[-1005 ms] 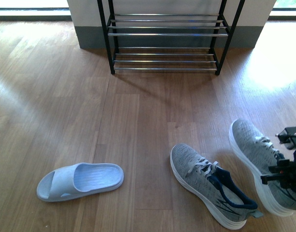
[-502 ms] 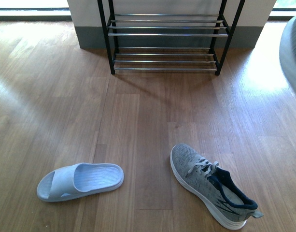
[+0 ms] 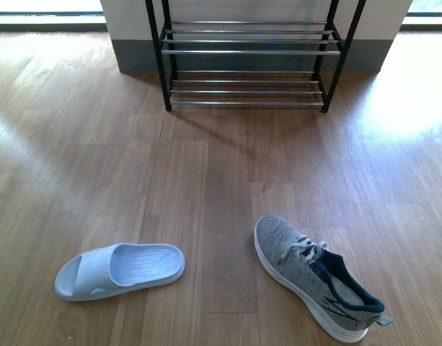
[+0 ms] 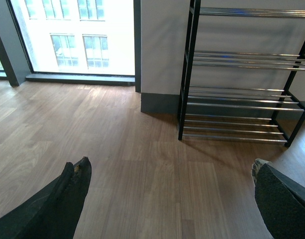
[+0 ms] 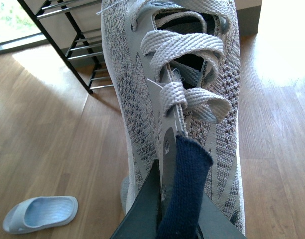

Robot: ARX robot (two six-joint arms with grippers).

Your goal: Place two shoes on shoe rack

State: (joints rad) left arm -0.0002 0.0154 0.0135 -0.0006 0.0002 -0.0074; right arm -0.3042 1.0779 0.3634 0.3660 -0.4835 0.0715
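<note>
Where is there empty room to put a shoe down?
The shoe rack shows only bare rods on its shelves. Wide bare floor lies between it, the pale-blue slide and the grey sneaker. Tightest: the gap between slide and sneaker.

it looks like a room in a home or flat: a wood-plank floor (image 3: 206, 180), a black-framed shoe rack (image 3: 249, 52) against a pale wall (image 4: 162, 45) with grey skirting (image 4: 159, 103), low-silled windows (image 4: 43, 40) facing another building (image 4: 95, 47), and a slide (image 3: 120, 268) and sneaker (image 3: 314, 285) lying loose.
</note>
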